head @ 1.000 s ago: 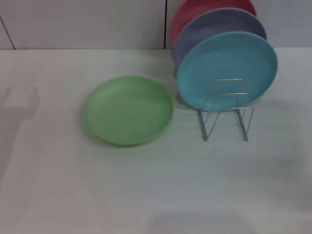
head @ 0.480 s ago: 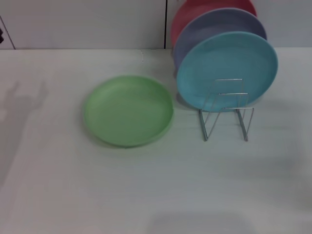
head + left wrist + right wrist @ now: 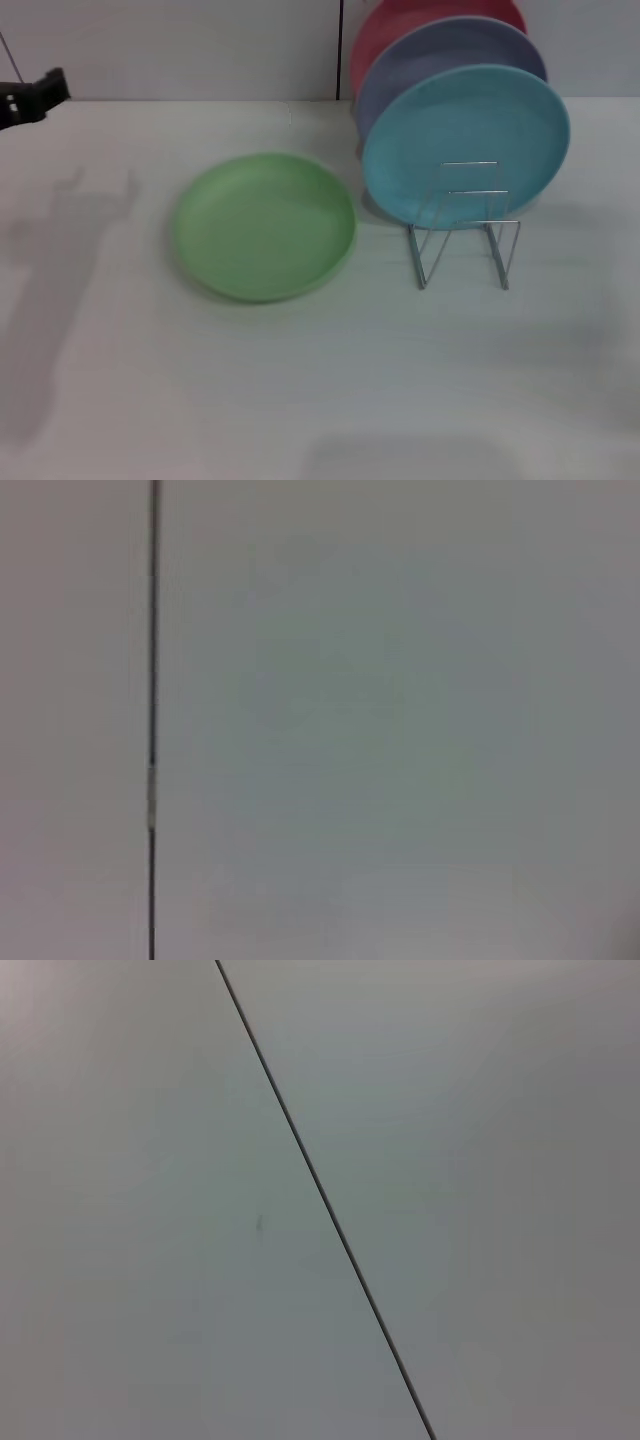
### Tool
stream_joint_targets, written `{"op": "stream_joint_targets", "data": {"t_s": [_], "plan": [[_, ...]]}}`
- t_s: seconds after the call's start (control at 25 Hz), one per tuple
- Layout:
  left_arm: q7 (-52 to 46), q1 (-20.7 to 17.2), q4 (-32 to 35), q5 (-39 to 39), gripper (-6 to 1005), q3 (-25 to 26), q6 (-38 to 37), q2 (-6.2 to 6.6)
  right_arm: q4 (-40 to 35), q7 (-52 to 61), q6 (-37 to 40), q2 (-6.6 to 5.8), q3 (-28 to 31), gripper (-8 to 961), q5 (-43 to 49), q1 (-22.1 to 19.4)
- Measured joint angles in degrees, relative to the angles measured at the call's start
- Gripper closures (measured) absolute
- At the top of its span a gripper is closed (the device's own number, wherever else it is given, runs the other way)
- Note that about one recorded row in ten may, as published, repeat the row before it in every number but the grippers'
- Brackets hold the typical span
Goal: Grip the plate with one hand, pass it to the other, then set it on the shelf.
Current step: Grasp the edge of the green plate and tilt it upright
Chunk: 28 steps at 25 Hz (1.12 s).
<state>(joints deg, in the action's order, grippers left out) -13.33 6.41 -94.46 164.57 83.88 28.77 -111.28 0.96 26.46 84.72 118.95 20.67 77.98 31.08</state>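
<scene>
The light green plate (image 3: 264, 226) lies flat on the white table, left of the silver wire rack (image 3: 465, 240). My left gripper (image 3: 30, 98) shows only as black tips at the far left edge of the head view, well to the left of the plate and apart from it. Its shadow falls on the table below it. My right gripper is out of view. Both wrist views show only a plain pale surface with a dark seam line.
A light blue plate (image 3: 466, 143), a lavender plate (image 3: 430, 60) and a red plate (image 3: 395, 25) stand upright in the rack, front to back. The rack's front loops hold nothing. A wall rises behind the table (image 3: 300, 400).
My left gripper has come into view at the far left edge. Its shadow on the table has shifted right and grown darker. The plates and rack have not moved.
</scene>
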Motion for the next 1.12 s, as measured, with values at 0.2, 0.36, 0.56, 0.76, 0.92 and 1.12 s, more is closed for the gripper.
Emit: {"op": "stream_joint_targets", "data": {"t_s": [0.2, 0.36, 0.56, 0.76, 0.92, 1.12], "plan": [[15.4, 4.7, -2.2, -6.2, 261, 8.2, 13.3, -6.21, 0.0, 0.0, -0.6, -0.11, 0.4, 461, -0.1, 0.3], [20.8, 8.1, -1.3, -10.9, 261, 10.0, 19.0, -6.52, -0.1, 0.2, -1.0, -0.13, 0.5, 462, -0.3, 0.1], [21.6, 10.3, -1.0, -11.3, 262, 10.3, 23.9, -6.56, -0.5, 0.5, -1.3, -0.13, 0.5, 462, -0.3, -0.2], [21.7, 12.2, -0.1, -11.0, 262, 10.8, 27.2, -6.63, -0.5, 0.6, -1.3, -0.13, 0.5, 461, -0.3, -0.2], [21.8, 14.4, 2.9, -10.9, 262, 11.9, 29.7, -6.57, -0.5, 0.6, -1.3, -0.13, 0.5, 461, -0.4, -0.2], [24.4, 16.9, 7.8, -11.3, 262, 13.4, 32.0, -6.65, -0.1, 0.2, -1.5, 0.00, 0.1, 462, -0.2, -0.3]]}}
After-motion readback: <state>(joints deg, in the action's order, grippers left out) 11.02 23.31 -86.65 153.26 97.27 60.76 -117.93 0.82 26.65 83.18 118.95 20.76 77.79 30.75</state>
